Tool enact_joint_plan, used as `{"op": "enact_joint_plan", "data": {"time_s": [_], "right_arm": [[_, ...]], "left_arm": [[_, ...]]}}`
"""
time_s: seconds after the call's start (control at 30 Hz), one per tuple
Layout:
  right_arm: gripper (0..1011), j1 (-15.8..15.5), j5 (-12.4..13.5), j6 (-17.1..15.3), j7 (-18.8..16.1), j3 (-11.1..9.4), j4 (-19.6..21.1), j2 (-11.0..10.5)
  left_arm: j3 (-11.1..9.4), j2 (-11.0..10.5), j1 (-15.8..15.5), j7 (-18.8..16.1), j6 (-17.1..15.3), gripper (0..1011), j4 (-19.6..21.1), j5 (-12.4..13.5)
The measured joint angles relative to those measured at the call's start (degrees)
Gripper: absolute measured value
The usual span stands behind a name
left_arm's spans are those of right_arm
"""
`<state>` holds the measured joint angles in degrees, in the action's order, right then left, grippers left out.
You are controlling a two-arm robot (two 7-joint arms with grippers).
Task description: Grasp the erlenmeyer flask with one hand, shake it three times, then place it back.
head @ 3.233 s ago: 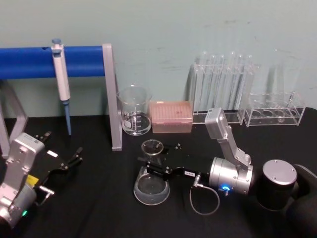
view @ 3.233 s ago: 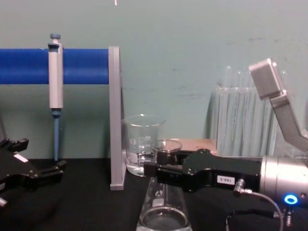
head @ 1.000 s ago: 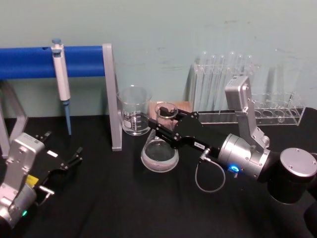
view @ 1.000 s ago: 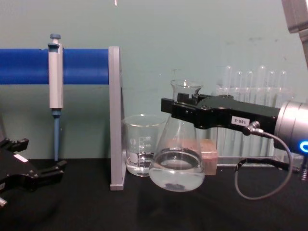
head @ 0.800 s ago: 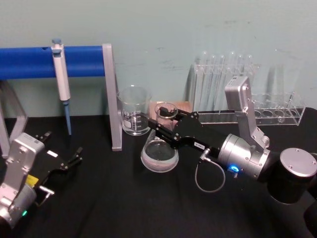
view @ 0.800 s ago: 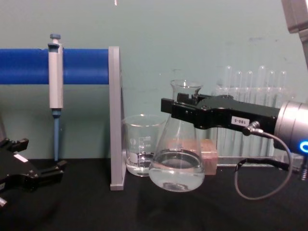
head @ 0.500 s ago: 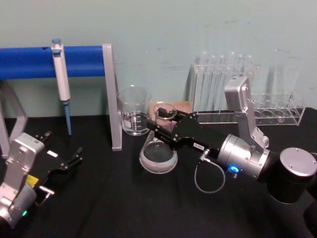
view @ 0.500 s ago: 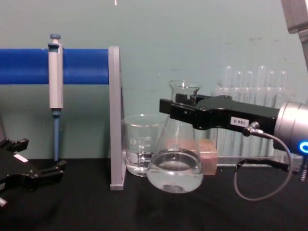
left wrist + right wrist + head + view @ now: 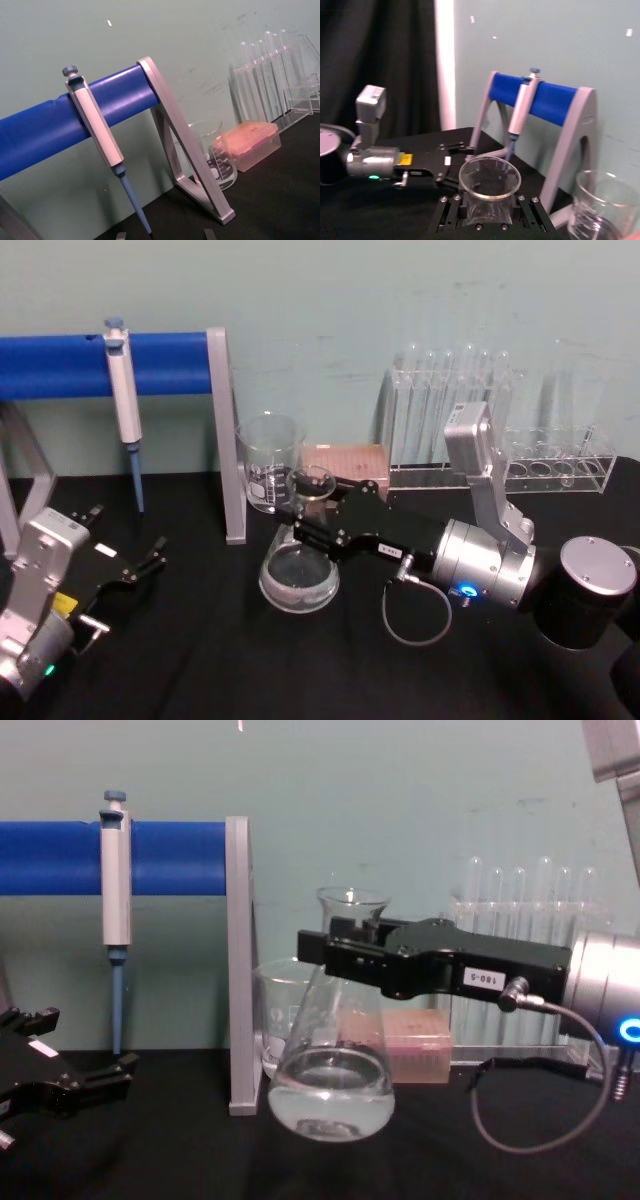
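Observation:
The erlenmeyer flask (image 9: 298,583) is clear glass with a little clear liquid (image 9: 330,1100) in its wide base. My right gripper (image 9: 312,508), black with a silver wrist and blue ring, is shut on its neck just under the flared rim (image 9: 352,902). The flask hangs slightly tilted and appears to be held off the black table, in front of the beaker. In the right wrist view the rim (image 9: 489,177) sits between the two fingers (image 9: 451,212). My left gripper (image 9: 130,530) rests open and idle at the table's left, also seen low in the chest view (image 9: 88,1042).
A glass beaker (image 9: 270,462) and a pink tip box (image 9: 345,472) stand behind the flask. Test tube racks (image 9: 450,430) line the back right. A pipette (image 9: 124,405) hangs on a blue bar with a grey upright (image 9: 226,435) at the left.
Over the last second my right gripper has swung the flask to the left, nearer and lower; the liquid sloshes. About three seconds ago it was lower and nearer. The left arm has not moved.

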<state>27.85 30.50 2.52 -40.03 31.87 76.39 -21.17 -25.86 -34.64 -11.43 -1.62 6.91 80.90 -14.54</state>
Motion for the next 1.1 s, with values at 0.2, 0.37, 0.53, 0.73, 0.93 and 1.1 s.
{"op": "enact_joint_plan", "data": {"time_s": [0.2, 0.37, 0.53, 0.73, 0.93, 1.1], "right_arm": [[450, 0.1, 1.0, 0.0, -2.0, 1.3, 0.6, -0.6], [450, 0.3, 1.6, 0.2, -2.4, 1.9, 0.7, -0.9], [450, 0.4, 1.8, 0.5, -1.9, 2.1, 0.6, -0.9], [450, -0.1, 1.2, 1.3, 1.0, 1.6, 0.7, -0.7], [450, -1.6, -0.9, 2.2, 6.2, 0.1, 1.6, -0.2], [450, -3.1, -2.7, 2.5, 10.6, -1.5, 2.7, 0.3]], "left_arm": [[0.0, 0.0, 0.0, 0.0, 0.0, 1001, 0.0, 0.0], [0.0, 0.0, 0.0, 0.0, 0.0, 1001, 0.0, 0.0], [0.0, 0.0, 0.0, 0.0, 0.0, 1001, 0.0, 0.0], [0.0, 0.0, 0.0, 0.0, 0.0, 1001, 0.0, 0.0], [0.0, 0.0, 0.0, 0.0, 0.0, 1001, 0.0, 0.0], [0.0, 0.0, 0.0, 0.0, 0.0, 1001, 0.0, 0.0]]}}
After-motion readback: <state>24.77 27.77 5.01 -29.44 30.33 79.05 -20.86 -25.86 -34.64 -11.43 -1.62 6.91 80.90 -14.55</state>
